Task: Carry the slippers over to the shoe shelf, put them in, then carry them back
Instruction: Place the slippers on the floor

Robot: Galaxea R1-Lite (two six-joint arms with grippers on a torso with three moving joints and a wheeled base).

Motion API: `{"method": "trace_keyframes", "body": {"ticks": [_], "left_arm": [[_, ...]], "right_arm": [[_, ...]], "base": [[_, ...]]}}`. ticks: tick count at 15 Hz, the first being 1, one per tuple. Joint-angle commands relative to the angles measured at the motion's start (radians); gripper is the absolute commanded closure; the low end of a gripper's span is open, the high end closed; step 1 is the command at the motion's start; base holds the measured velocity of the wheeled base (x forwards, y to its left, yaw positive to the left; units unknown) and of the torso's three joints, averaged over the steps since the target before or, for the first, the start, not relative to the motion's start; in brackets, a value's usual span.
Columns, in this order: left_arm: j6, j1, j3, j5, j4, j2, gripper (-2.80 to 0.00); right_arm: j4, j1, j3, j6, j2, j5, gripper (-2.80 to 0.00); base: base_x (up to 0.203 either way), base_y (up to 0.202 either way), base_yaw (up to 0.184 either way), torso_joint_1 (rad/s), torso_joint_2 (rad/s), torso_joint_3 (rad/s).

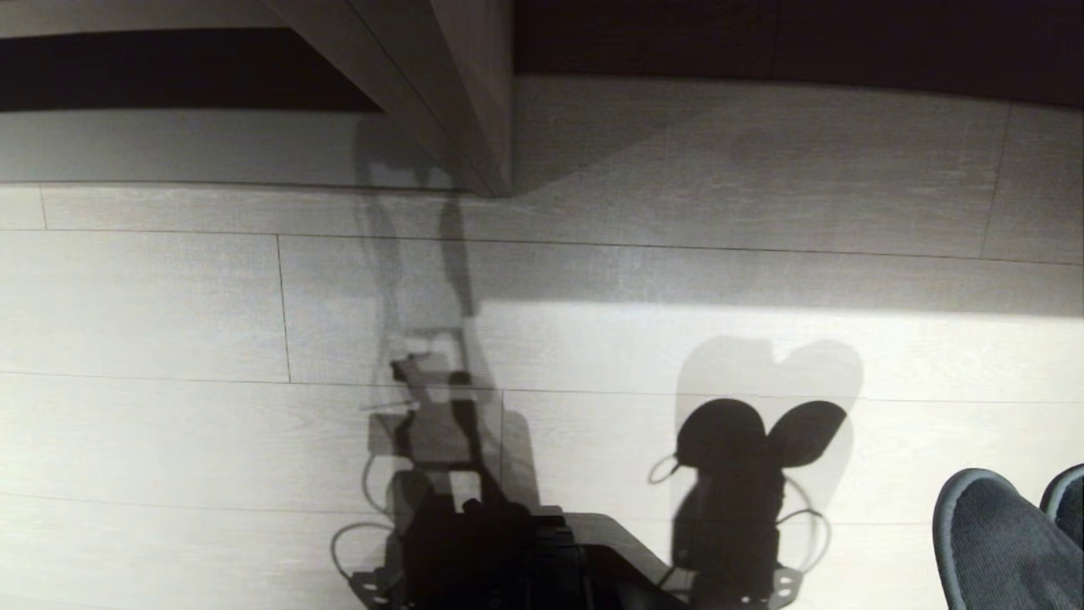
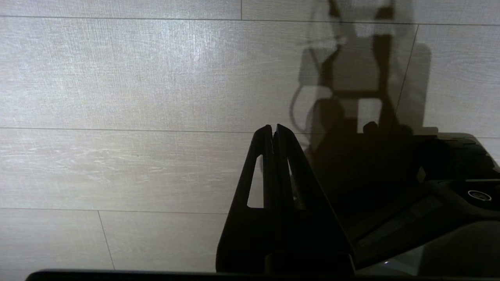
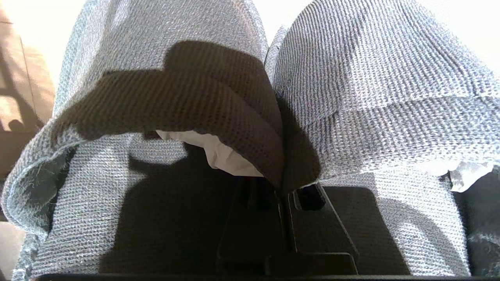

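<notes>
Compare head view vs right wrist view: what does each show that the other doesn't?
Head only: the shoe shelf ahead with its upright divider, the plank floor, and the robot's shadow carrying two rounded shapes.

Right wrist only: the right gripper with jaws shut, pinching both slippers together where their edges meet, and a white tag inside one.

Both: the slippers, which in the head view show only as two toes at the lower right edge.

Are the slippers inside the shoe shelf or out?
Out. The right gripper holds the slippers above the floor; the shoe shelf stands ahead.
</notes>
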Motion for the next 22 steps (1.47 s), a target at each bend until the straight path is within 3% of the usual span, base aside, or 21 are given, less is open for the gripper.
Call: {"method": "trace_keyframes", "body": {"ticks": [1, 5, 8, 16, 22], "left_arm": [[0.0, 0.0, -0.001, 0.0, 0.0, 0.001, 0.0], [0.0, 0.0, 0.001, 0.0, 0.001, 0.001, 0.0], [0.001, 0.0, 0.001, 0.0, 0.0, 0.001, 0.0], [0.0, 0.0, 0.001, 0.0, -0.001, 0.001, 0.0], [0.0, 0.0, -0.001, 0.0, -0.001, 0.001, 0.0]], "right_arm": [[0.0, 0.0, -0.004, -0.001, 0.002, 0.0, 0.0], [0.074, 0.006, -0.265, -0.001, 0.162, 0.008, 0.0], [0.044, 0.015, -0.416, 0.0, 0.355, 0.008, 0.0], [-0.269, 0.001, -0.491, -0.037, 0.777, -0.022, 0.0], [-0.695, -0.074, -0.455, -0.042, 1.142, -0.018, 0.0]], "base": [[0.0, 0.0, 0.0, 0.0, 0.0, 0.0], [0.0, 0.0, 0.0, 0.0, 0.0, 0.0], [0.0, 0.0, 0.0, 0.0, 0.0, 0.0], [0.0, 0.0, 0.0, 0.0, 0.0, 0.0], [0.0, 0.0, 0.0, 0.0, 0.0, 0.0]]}}
